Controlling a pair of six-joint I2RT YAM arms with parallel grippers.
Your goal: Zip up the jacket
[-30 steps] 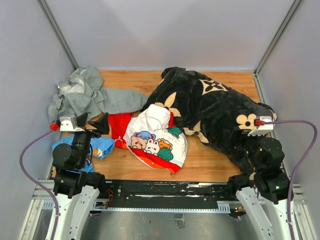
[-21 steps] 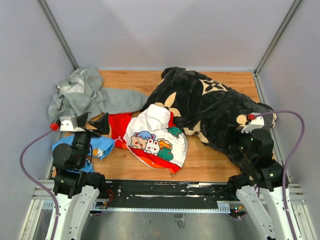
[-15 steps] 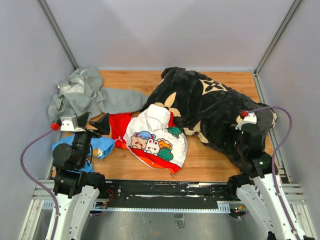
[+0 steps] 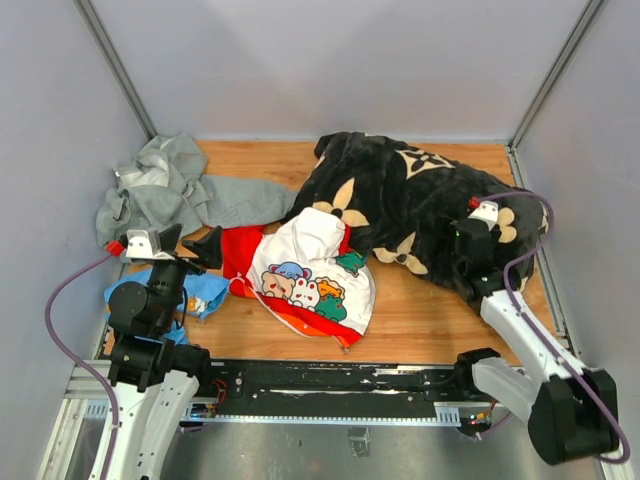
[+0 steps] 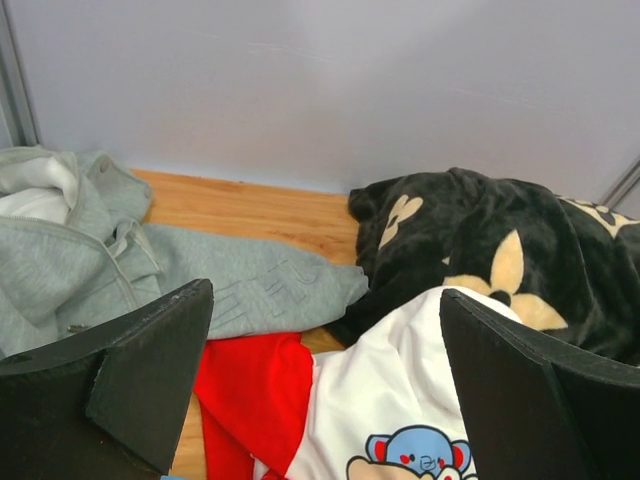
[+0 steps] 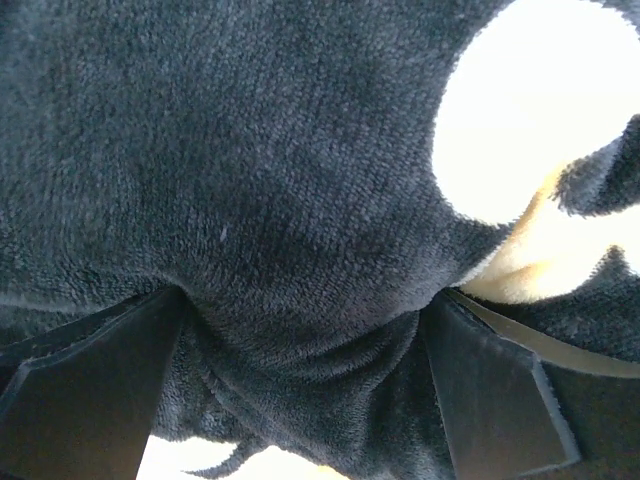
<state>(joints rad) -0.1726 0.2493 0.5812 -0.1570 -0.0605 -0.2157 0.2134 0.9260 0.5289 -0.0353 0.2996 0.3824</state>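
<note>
Two arms rise from the bottom edge of the top view. Left gripper (image 4: 188, 246) hangs at lower left, jaws spread wide, nothing between them, above the red left edge of the jacket (image 4: 310, 272). Small light-blue garment (image 4: 206, 293) lies crumpled just under and beside that arm, near the lower left of the wooden table (image 4: 420, 322). Jacket sits centre-low on the table: a rumpled heap, white cartoon-animal panel facing up, red part at its left, a red band along its lower edge. Zipper not made out in any view. In the left wrist view the white panel and red cloth fill the bottom middle, between the two fingers. Right gripper (image 4: 463, 250) reaches in from lower right and is pressed down into the black fleece (image 4: 400, 195) with beige flower shapes. The right wrist view shows its jaws held well apart, pile bulging up into the gap; cannot tell whether they squeeze it. Fleece spreads over centre-right to the upper right, its near edge touching the jacket's top. Grey hooded sweatshirt (image 4: 165, 190) is heaped at far upper left, one sleeve stretching toward the fleece.
</note>
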